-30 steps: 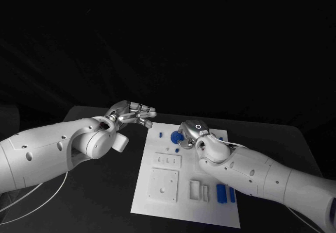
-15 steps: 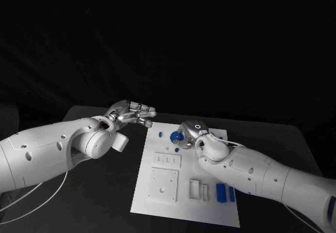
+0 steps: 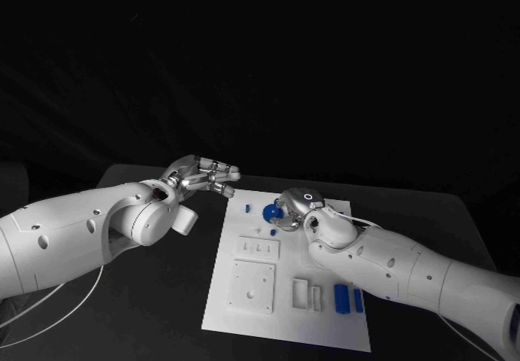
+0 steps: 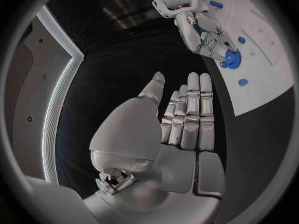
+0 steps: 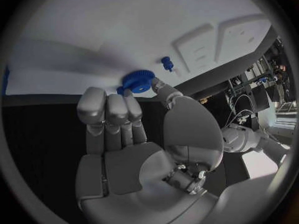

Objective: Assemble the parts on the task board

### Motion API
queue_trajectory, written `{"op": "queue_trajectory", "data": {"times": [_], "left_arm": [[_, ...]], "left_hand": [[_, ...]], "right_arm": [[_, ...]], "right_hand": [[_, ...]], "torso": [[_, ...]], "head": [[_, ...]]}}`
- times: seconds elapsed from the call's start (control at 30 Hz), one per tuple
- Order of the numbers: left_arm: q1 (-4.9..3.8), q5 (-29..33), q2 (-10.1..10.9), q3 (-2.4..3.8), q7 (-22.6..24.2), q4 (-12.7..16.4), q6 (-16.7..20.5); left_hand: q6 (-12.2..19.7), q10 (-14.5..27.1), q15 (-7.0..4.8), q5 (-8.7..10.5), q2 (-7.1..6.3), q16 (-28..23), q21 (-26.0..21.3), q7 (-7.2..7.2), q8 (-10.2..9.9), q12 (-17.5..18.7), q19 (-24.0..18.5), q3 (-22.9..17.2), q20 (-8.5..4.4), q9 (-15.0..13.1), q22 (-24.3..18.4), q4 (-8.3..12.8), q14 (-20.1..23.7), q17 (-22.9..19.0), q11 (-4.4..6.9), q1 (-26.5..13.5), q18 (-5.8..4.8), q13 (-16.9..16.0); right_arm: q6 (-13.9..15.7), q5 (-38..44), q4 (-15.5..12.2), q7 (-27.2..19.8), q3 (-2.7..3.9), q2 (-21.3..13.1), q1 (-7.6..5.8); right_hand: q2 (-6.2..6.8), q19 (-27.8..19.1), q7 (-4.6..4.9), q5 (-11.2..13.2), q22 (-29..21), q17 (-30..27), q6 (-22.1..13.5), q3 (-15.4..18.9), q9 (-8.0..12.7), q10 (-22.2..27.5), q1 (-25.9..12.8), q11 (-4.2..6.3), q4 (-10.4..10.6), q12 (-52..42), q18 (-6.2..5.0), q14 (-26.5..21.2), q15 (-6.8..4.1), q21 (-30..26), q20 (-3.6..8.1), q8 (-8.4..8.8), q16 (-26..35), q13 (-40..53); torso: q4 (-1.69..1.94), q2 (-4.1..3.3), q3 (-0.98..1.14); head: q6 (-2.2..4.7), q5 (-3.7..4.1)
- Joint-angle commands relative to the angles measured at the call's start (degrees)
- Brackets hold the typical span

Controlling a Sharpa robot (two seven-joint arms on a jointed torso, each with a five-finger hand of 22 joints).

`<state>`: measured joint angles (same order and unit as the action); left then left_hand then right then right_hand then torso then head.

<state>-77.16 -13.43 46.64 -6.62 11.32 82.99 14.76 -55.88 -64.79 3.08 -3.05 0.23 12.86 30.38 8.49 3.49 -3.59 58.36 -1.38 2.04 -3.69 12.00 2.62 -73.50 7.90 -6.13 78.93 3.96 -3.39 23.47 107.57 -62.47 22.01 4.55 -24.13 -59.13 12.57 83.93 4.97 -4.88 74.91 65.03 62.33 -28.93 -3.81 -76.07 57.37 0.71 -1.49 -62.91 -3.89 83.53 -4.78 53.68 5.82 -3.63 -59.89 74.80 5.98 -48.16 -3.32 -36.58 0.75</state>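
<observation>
One blue gear [image 5: 138, 80] sits pinched at the fingertips of the right hand [image 3: 294, 207], over the far end of the task board [image 3: 284, 320]. Looks light, rigid plastic; toothed rim gives purchase, best held by the edge as now, probably slippery on its flat faces. Left hand [image 3: 204, 176] hovers off the board's far-left corner, fingers [image 4: 192, 109] straight and together, holding nothing. Board is smooth white, with raised blocks and slots; small blue parts [image 3: 348, 298] stand near its far end. Desk [image 3: 162, 301] around it is black, matte; room beyond dark.
</observation>
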Motion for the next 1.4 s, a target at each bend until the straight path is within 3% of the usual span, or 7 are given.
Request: {"op": "queue_trajectory", "data": {"times": [0.03, 0.37, 0.53, 0.73, 0.83, 1.0, 1.4], "left_arm": [[-0.07, -0.1, -0.1, 0.05, 0.3, 0.0, -0.9], [-0.07, -0.2, 0.1, 0.05, 0.4, -0.2, -0.8], [-0.07, -0.3, 0.6, 0.05, 0.4, -0.3, -0.8], [-0.07, -0.4, 1.6, 0.05, 0.5, -0.4, -0.7], [-0.07, -0.4, 2.0, 0.05, 0.6, -0.4, -0.7], [-0.07, -0.5, 2.4, 0.04, 0.6, -0.5, -1.1], [-0.03, -0.6, 2.1, 0.03, 1.3, -1.2, -2.3]], "left_hand": [[0.5, 0.4, -0.07, 0.04, -0.18, -0.2, 0.1, 0.07, 0.1, 0.3, -0.3, -0.1, -0.07, -0.1, 0.0, -0.1, -0.1, 0.0, -0.09, 0.5, 0.32, 0.0], [0.6, 0.5, -0.05, 0.03, -0.20, -0.2, 0.1, 0.10, 0.1, 0.3, -0.3, -0.2, -0.06, -0.1, -0.2, -0.1, -0.1, 0.0, -0.12, 0.5, 0.35, 0.0], [0.6, 0.5, -0.05, 0.03, -0.20, -0.2, 0.1, 0.11, 0.1, 0.3, -0.3, -0.2, -0.06, -0.1, -0.2, -0.1, -0.1, 0.0, -0.12, 0.5, 0.35, 0.0], [0.5, 0.4, -0.04, 0.04, -0.19, -0.2, 0.1, 0.15, 0.1, 0.3, -0.3, -0.2, -0.06, -0.1, -0.2, -0.1, -0.1, 0.0, -0.15, 0.6, 0.35, 0.0], [0.5, 0.4, -0.02, 0.02, -0.23, -0.2, 0.1, 0.13, 0.1, 0.3, -0.4, -0.2, -0.03, -0.1, -0.2, 0.0, 0.0, 0.0, -0.14, 0.6, 0.34, 0.0], [0.5, 0.4, -0.01, 0.01, -0.24, -0.2, 0.1, 0.12, 0.1, 0.3, -0.5, -0.2, -0.02, -0.1, -0.2, 0.0, 0.1, 0.0, -0.14, 0.7, 0.34, 0.0], [0.2, -3.3, 0.05, 0.06, -0.12, -0.2, 0.0, 0.17, 0.1, 0.2, -0.5, -0.2, 0.06, -0.1, -0.4, -0.5, 0.2, 0.0, 0.24, 0.2, 0.32, 0.0]], "right_arm": [[-0.5, -0.8, -0.1, -0.4, -0.12, -0.3, 0.19], [7.1, -2.9, -3.0, -1.5, 0.38, -2.7, 0.19], [8.0, -7.5, -6.4, -3.1, 2.98, -5.7, 0.20], [6.4, -12.2, -10.5, -8.4, 6.16, -10.8, 1.04], [6.1, -15.1, -12.1, -13.2, 8.04, -13.7, 2.24], [4.9, -21.4, -12.3, -22.6, 9.97, -17.5, 3.66], [-0.7, -29.5, -3.7, -33.7, 11.37, -20.3, 5.09]], "right_hand": [[0.18, 2.8, -0.10, -0.2, 7.1, 0.1, 0.3, 0.2, 0.0, 0.1, -0.1, -0.09, 0.1, -0.3, -0.13, 0.1, 0.33, 0.1, -0.22, 0.01, -0.2, 0.1], [0.79, 2.8, 0.22, 0.1, 7.2, -0.1, -1.0, 0.7, 0.0, 0.1, 0.4, -0.27, 0.0, -0.2, -0.23, 0.1, 0.43, 0.4, -0.30, 0.00, -0.1, 0.0], [2.51, 2.5, 1.88, 2.2, 7.1, -0.6, -11.7, 4.4, 0.4, 1.5, 0.5, -1.38, 2.0, 1.4, -0.57, -0.2, 1.12, -0.5, -0.82, 0.25, 0.9, -0.8], [2.91, 2.5, 2.10, 2.1, 7.0, -0.3, -13.4, 7.2, 0.5, 2.1, 3.7, -1.56, 5.5, 1.8, -0.75, -0.1, 1.23, -0.9, -1.00, 0.32, 1.3, -1.2], [1.21, 2.5, 2.01, 1.9, 7.1, -0.2, -11.5, 8.8, 0.4, 2.0, 7.6, -1.55, 4.1, 1.4, -0.76, 0.0, 1.32, -0.9, -1.17, 0.23, 1.3, -1.2], [-2.10, 2.3, 1.33, -6.4, 7.0, 0.0, -3.5, 11.6, 0.0, 2.0, 14.8, -1.01, -0.2, 1.1, -0.73, 0.0, 1.06, -1.4, -1.11, 0.01, 1.0, -1.5], [-3.10, 1.9, 1.20, -11.6, 7.1, 0.6, -2.2, 11.4, -0.1, 2.2, 15.3, -0.81, -7.1, 1.1, -0.08, -0.1, 0.88, -0.6, -0.76, 0.04, 1.1, -1.9]], "torso": [[-0.04, -0.02, -0.01], [-0.15, 0.07, -0.02], [-0.69, 0.20, 0.19], [-1.79, 0.42, 0.73], [-2.16, 0.52, 0.91], [-2.99, 0.77, 1.46], [-3.71, 1.12, 2.26]], "head": [[0.05, 0.09], [0.35, 0.37], [0.84, 0.35], [1.37, 0.16], [1.29, 0.20], [1.08, -0.13], [0.86, 0.43]]}}
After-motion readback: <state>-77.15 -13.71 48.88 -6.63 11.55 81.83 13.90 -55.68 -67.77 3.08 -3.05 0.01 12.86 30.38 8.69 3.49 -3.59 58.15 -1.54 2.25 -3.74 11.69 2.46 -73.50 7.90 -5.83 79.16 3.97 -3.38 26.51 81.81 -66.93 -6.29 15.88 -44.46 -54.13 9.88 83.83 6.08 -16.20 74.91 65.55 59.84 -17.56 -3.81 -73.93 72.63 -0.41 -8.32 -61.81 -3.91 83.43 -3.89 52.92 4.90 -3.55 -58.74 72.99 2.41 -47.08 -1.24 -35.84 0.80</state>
